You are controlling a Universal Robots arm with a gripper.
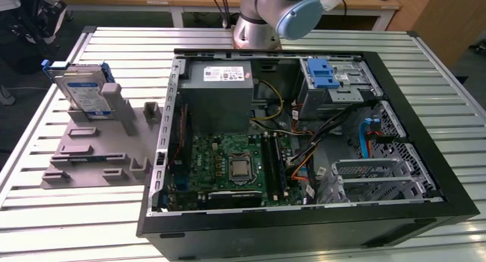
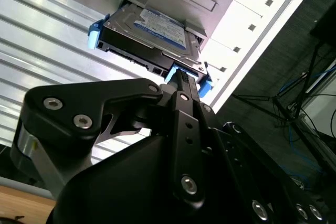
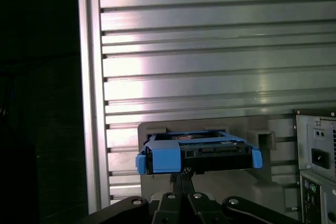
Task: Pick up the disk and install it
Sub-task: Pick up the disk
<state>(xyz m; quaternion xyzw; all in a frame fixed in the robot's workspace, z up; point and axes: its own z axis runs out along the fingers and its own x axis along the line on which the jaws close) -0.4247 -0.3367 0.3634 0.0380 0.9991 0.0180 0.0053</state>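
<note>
The flat silver-metal disk [image 1: 85, 91] in its blue plastic carrier frame is seen standing on edge in a grey plastic fixture [image 1: 91, 154]. The fixture is set on the slatted aluminium table [image 1: 76, 228], at the exterior view's left of the open black computer case [image 1: 304, 230]. In both wrist views the black gripper [image 3: 181, 173] [image 2: 182, 75] is seen pointed at the disk [image 3: 197, 153] [image 2: 152, 27], its fingertips right up at the blue frame.

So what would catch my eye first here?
Probably the open computer case, its green circuit board and wiring bare, taking up most of the slatted table. Then the disk in its blue frame, standing on edge in a grey holder at the exterior view's left; in both wrist views the gripper points toward it.
</note>
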